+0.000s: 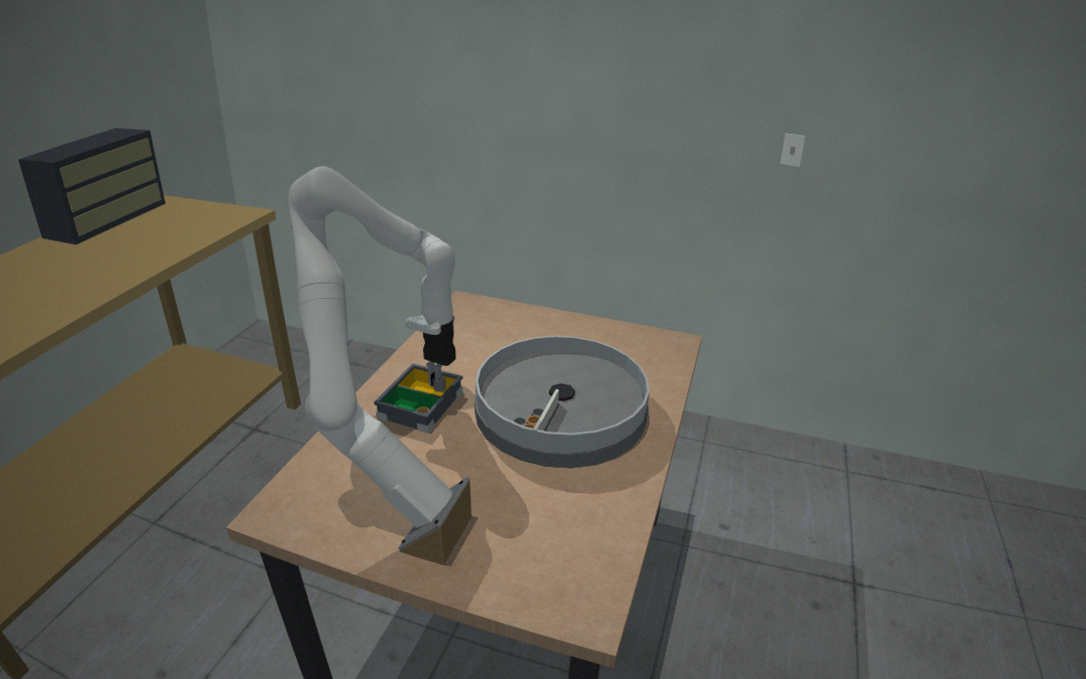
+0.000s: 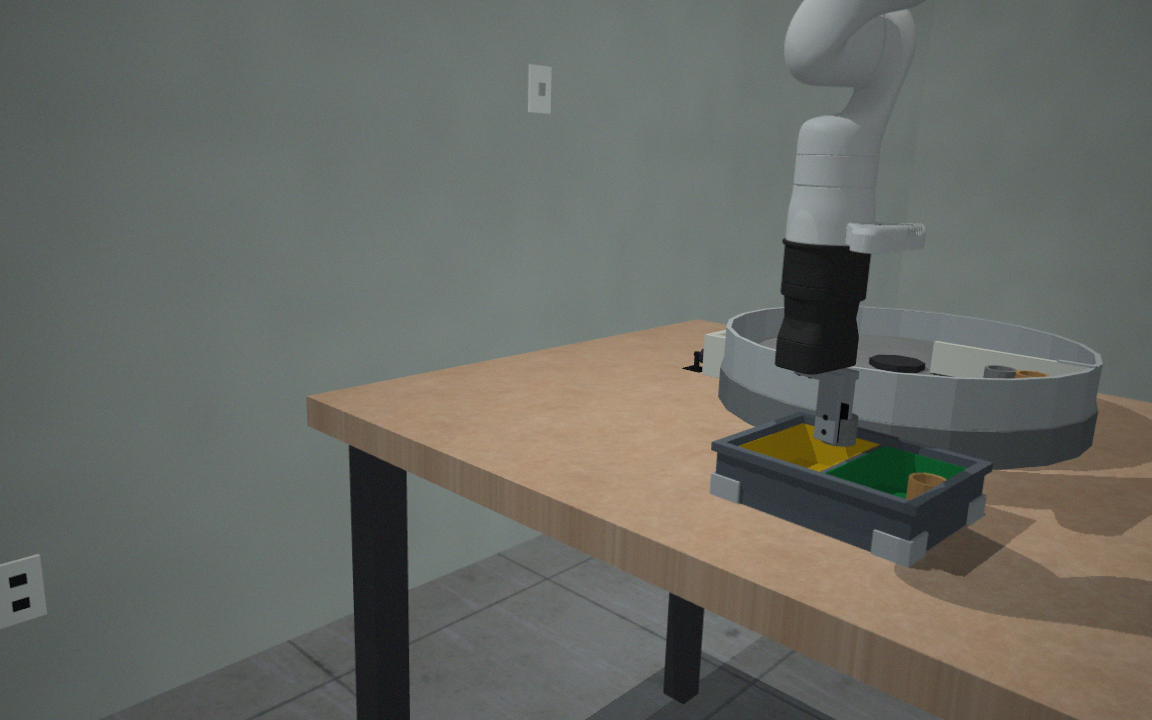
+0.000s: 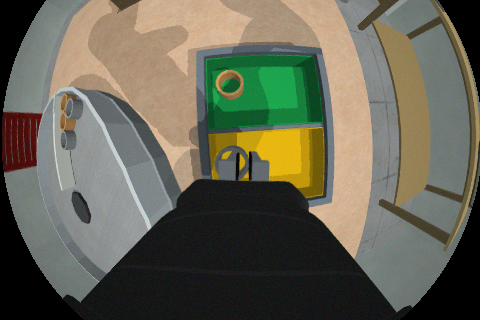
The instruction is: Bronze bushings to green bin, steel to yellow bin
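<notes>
My gripper is shut on the wall of a steel bushing, one finger inside its ring. It holds the bushing over the yellow bin, low, near the bin's turntable side. A bronze bushing stands in the green bin, in a corner. On the turntable, two bronze bushings and two steel ones cluster by a pale bar: one bronze and one steel touch or nearly touch.
The turntable has a raised grey wall and a black hub. The pale bar runs from near the hub to the wall. A low divider separates the two bins. The arm's base stands at the table's near side.
</notes>
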Robot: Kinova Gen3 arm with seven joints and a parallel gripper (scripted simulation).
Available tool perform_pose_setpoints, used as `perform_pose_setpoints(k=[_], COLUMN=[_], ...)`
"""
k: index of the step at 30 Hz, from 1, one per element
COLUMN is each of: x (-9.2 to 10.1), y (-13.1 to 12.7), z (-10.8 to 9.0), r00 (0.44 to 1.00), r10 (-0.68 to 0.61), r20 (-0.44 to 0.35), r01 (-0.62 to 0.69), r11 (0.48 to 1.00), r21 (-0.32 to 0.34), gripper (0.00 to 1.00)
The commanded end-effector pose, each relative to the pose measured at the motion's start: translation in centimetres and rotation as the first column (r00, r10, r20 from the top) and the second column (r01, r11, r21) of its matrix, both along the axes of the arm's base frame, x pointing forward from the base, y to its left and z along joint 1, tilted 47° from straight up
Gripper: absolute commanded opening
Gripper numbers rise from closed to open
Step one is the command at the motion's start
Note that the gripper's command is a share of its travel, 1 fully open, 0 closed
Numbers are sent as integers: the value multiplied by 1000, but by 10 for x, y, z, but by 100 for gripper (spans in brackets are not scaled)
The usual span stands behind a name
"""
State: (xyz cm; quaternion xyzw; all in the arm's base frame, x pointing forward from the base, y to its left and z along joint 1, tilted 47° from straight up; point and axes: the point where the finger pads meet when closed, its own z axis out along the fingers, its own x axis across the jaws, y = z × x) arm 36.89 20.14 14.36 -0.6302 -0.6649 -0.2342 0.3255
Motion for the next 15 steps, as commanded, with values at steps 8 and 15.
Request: perform_pose_setpoints(k=[8,15], x=[-1,-2], y=[3,8], z=[-3,-7], r00=[1000,1000], r10=[0,0], r20=[0,0], r01=[0,0], r11=[1000,1000], r21=[0,0], gripper=[0,0])
